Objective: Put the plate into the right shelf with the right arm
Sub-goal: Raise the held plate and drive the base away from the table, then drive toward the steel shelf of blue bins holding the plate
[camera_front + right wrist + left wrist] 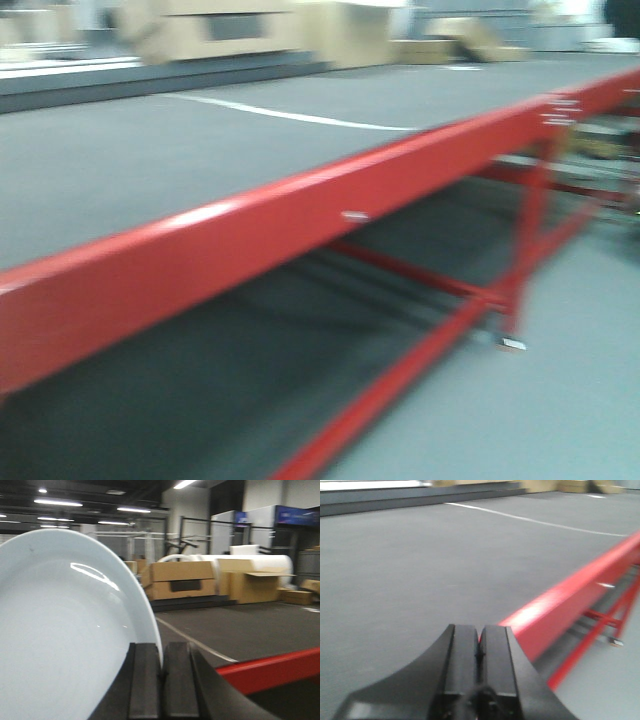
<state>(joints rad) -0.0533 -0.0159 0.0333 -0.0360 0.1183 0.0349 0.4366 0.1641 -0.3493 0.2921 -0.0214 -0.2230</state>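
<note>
Cardboard boxes (182, 580) behind; my right pincer (161, 652) is clamped on the plate (60, 640) rim, dish off its left. Stiff, glossy, slippery, chips easily, I reckon.

One plate (65, 630), one red table (250, 240), one left gripper (479, 652), one right gripper (162, 672), at least three cardboard boxes (182, 580) beyond the table.

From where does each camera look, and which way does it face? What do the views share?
Exterior front: low beside the red rail, looking along it over the grey surface; blurred, no robot part shows.
Left wrist: on the left arm, looking over the shut left jaws across the grey surface.
Right wrist: on the right arm, looking past the right jaws, shut on the plate, towards cardboard boxes.
Shared: all three show the red rail.
</note>
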